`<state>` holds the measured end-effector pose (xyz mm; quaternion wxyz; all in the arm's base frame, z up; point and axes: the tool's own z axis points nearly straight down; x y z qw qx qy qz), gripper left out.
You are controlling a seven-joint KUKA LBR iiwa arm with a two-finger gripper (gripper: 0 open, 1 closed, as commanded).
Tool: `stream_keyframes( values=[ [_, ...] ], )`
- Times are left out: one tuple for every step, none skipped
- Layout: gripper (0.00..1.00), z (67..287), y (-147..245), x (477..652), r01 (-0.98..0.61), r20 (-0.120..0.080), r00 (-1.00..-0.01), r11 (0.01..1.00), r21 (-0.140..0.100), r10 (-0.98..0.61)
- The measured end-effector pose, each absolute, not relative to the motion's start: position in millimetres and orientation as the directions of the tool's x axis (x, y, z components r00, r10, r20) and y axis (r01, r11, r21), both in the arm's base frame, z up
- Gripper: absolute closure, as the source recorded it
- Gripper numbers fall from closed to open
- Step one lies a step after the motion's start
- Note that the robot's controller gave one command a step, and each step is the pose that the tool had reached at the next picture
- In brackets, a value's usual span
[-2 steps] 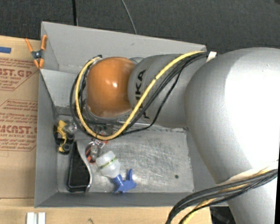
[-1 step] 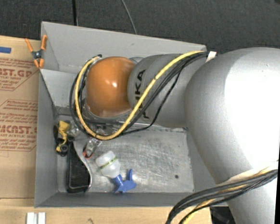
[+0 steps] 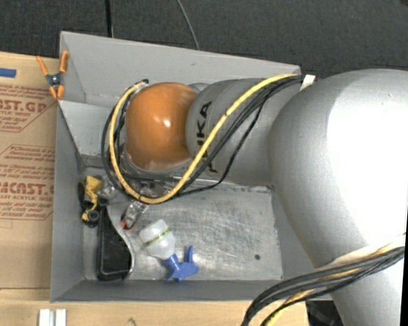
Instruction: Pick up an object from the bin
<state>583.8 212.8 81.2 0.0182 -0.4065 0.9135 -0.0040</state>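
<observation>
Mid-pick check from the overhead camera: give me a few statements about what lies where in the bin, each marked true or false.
1. A small blue piece lies near the front wall of the bin, right beside a white bottle. True.
2. The flat black case lies against the view's right wall. False: it lies in the front left corner.
3. A yellow-and-black thing lies by the left wall. True.
4. The white bottle stands alone in the back right corner. False: it lies left of the middle, between the black case and the blue piece.
5. The arm's orange cover hangs over the back left part of the bin. True.
</observation>
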Motion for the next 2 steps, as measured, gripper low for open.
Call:
stream_keyframes(
  values=[
    [1.00,81.0,219.3,588.0,-0.791,-0.015,-0.611,0.612,-0.027,-0.791],
    [1.00,80.4,227.0,594.1,-0.946,0.003,-0.324,0.324,-0.028,-0.946]
  ],
)
